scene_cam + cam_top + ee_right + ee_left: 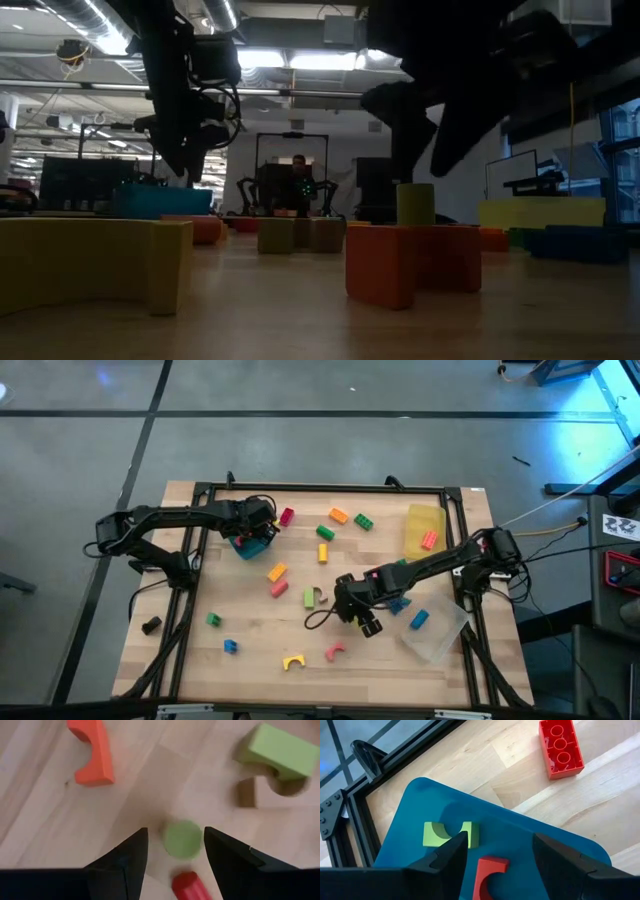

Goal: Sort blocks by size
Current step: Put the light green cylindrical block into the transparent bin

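From above, the sorting is looking only partly done. The left hand [262,526] is hanging over the teal tray [250,546] near the counter's [250,630] far left corner. The yellow tray [424,525] at the far right is holding an orange block [429,540], and the clear tray [437,634] at the near right has a blue block [418,619] lying at its edge. Most blocks are lying loose on the wood: a pink brick [287,516], an orange brick [338,515], a green brick [363,521], a yellow arch [292,661], a pink arch [334,652] and others. The right hand [362,622] is hovering mid-counter, close to a green arch [310,598]. A small black lump [151,625] is sitting outside the frame rail at the left.

From counter height, a yellow arch [95,262] and an orange-red arch [412,262] are filling the foreground, with a person sitting far behind in the room. I cannot tell either hand's grip from here.

The left wrist camera is showing that hand's fingers [447,860] standing wide apart and empty over the teal tray [520,835], which is holding a green arch [451,834] and a red arch [489,877]; a red brick [560,747] is lying upside down on the wood beyond.

The right wrist camera is showing its fingers [127,857] parted and holding nothing, straddling a green cylinder [182,838] standing on end, with a red cylinder [191,887] just beside it, an orange arch [93,751] farther off, and a green arch [280,752] leaning on a wooden arch [272,794].

No readable writing or brand is showing on any piece.
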Motion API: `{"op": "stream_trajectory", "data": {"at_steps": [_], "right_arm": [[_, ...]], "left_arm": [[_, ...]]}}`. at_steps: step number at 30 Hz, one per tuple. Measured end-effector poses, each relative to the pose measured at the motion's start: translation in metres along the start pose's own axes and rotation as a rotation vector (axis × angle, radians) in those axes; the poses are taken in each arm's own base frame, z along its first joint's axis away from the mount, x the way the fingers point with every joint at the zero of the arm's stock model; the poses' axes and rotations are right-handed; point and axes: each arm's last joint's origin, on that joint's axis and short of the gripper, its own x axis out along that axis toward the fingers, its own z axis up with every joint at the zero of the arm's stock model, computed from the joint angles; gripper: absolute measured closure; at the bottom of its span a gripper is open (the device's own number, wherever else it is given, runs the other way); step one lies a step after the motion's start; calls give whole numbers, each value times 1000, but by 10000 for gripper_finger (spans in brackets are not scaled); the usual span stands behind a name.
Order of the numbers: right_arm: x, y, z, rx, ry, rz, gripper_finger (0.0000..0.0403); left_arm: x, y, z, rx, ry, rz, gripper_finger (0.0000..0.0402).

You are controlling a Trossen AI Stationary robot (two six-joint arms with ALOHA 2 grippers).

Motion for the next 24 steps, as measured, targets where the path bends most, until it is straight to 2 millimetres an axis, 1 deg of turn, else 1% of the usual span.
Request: {"op": "stream_trajectory", "data": {"at_steps": [5,8,12,14,16,19,22,24], "right_arm": [[13,-2,2,-5,6,-24,207],[24,-3,-4,2,59,-39,207],[24,-4,-2,0,46,-43,207],[27,-3,-5,4,79,-43,207],[26,-4,-5,27,77,-58,207],[15,-3,-5,132,102,-87,207],[1,-3,-2,321,129,-105,207],[-3,-1,-5,423,167,-109,207]], "left_arm": [[0,0,0,-1,-1,-4,196],[0,0,0,-2,1,-7,196],[0,0,0,-2,1,-8,196],[0,0,0,-2,2,-10,196],[0,0,0,-2,3,-11,196],[0,0,0,-1,5,-13,196],[0,0,0,-1,6,-13,196],[0,0,0,-1,6,-13,196]]}}
